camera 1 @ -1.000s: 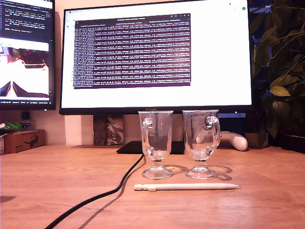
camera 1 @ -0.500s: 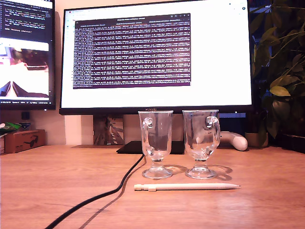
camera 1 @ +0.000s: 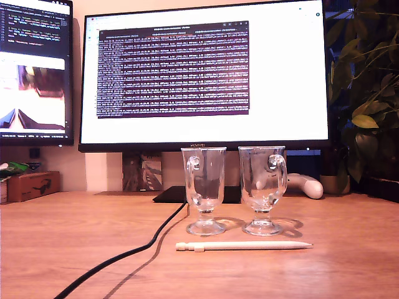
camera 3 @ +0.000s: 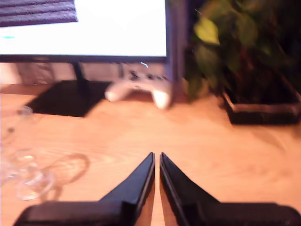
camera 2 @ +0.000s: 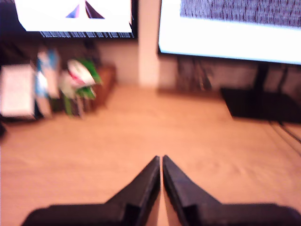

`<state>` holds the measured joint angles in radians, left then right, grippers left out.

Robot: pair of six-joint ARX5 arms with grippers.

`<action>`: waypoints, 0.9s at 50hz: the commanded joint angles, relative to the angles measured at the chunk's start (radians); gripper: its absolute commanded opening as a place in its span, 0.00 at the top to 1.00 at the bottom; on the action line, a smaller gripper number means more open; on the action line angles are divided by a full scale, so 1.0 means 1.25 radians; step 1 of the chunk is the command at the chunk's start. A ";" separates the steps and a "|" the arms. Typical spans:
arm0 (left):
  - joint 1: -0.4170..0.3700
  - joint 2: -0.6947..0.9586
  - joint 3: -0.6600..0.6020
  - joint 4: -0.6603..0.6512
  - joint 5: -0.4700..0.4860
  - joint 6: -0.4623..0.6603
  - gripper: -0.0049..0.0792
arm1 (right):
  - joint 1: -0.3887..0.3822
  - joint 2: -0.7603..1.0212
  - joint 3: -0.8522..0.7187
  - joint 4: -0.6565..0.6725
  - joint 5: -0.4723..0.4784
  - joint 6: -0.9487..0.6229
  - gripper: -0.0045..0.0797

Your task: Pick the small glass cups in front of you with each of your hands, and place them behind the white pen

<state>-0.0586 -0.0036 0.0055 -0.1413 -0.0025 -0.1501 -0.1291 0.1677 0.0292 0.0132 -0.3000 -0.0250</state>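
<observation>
Pretty much done by the looks of it. Both small glass cups (camera 1: 204, 190) (camera 1: 262, 189) upright at 12 o'clock of white pen (camera 1: 244, 245). First gripper (camera 2: 161, 162) and second gripper (camera 3: 157, 159) pinched together, empty, well clear.

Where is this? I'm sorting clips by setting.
Likely a home or office computer desk: a wooden desk with two monitors, a white game controller and a potted plant.
</observation>
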 commanded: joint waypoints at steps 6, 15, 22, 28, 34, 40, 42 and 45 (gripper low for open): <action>-0.002 -0.007 -0.024 0.037 -0.014 0.023 0.97 | 0.014 -0.121 -0.020 0.010 -0.006 -0.020 0.96; -0.005 -0.007 -0.024 0.069 -0.023 0.059 0.97 | 0.021 -0.133 -0.020 0.100 -0.031 -0.038 0.96; -0.006 -0.007 -0.024 0.067 -0.029 0.110 0.97 | 0.029 -0.133 -0.019 0.168 -0.034 -0.042 0.96; -0.006 -0.007 -0.024 0.053 -0.028 0.122 0.97 | 0.029 -0.133 -0.019 0.157 -0.033 -0.041 0.96; -0.006 -0.007 -0.024 0.054 -0.021 0.121 0.97 | 0.029 -0.133 -0.019 0.121 -0.017 -0.041 0.96; -0.006 -0.007 -0.024 0.040 -0.019 0.121 0.97 | 0.028 -0.133 -0.019 0.038 0.096 -0.021 0.96; -0.006 -0.007 -0.024 0.039 -0.018 0.121 0.97 | 0.028 -0.133 -0.019 0.010 0.120 0.002 0.96; -0.007 -0.007 -0.024 0.033 -0.012 0.124 0.97 | 0.028 -0.133 -0.019 -0.038 0.153 0.021 0.96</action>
<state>-0.0639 -0.0036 0.0055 -0.1013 -0.0246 -0.0063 -0.0963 0.0071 0.0235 -0.0067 -0.1314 -0.0185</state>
